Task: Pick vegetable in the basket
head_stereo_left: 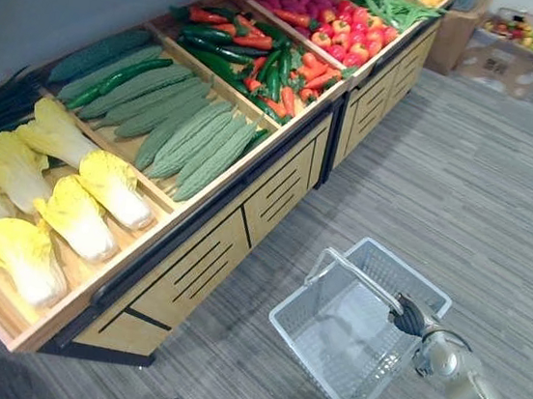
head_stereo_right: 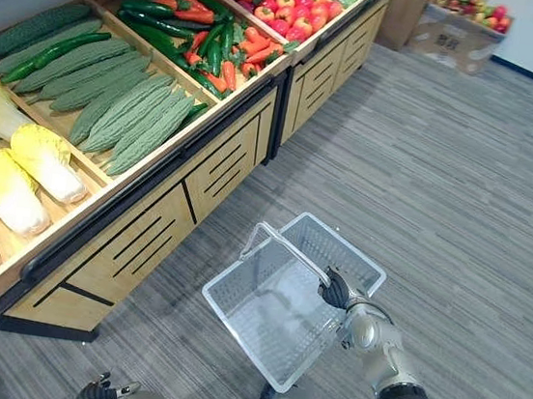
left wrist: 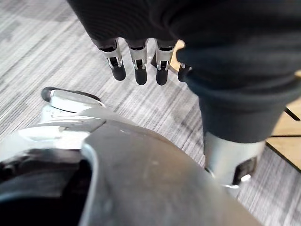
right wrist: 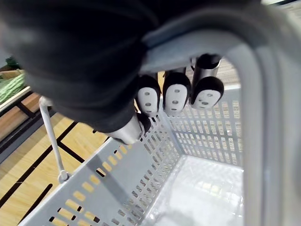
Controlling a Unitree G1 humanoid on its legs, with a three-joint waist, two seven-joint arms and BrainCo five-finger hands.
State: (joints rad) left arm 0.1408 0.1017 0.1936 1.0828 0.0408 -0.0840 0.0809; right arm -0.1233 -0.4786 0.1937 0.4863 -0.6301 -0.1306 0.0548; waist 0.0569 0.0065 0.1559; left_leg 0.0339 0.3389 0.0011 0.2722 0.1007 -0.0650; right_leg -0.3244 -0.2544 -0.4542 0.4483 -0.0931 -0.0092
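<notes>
Grey striped carpet floor (head_stereo_left: 472, 186). A long wooden produce stand (head_stereo_left: 278, 186) runs along the robot's left, with its bins tilted toward the aisle. Cardboard boxes (head_stereo_left: 503, 58) of mixed fruit sit at the far end of it.

Bins, near to far:
- pale yellow-green cabbages (head_stereo_left: 80, 216), lying loose
- ridged green gourds (head_stereo_left: 196, 142), with smooth cucumbers (head_stereo_left: 116, 74) behind them
- mixed green and red peppers (head_stereo_left: 232, 44) with carrots (head_stereo_left: 307, 68)
- tomatoes (head_stereo_left: 350, 30), with more greens past those

All the vegetables are on the stand; neither hand has one.

The light grey slotted plastic basket (head_stereo_right: 338, 249) is over the carpet to the right of the stand, clear of it and about level with the gourd bin. It's empty; the bare bottom shows in the right wrist view. Its handle (head_stereo_left: 364, 278) is swung up over the opening.

Right hand (head_stereo_left: 410, 316) is clenched on that handle at the basket's right side. The right wrist view shows the fingers (right wrist: 176, 96) wrapped round the grey bar, with the basket hanging below them.

Left hand (left wrist: 139, 70) is low at the robot's side, over bare carpet near the foot of the stand. Its fingers hang loose and hold nothing.
</notes>
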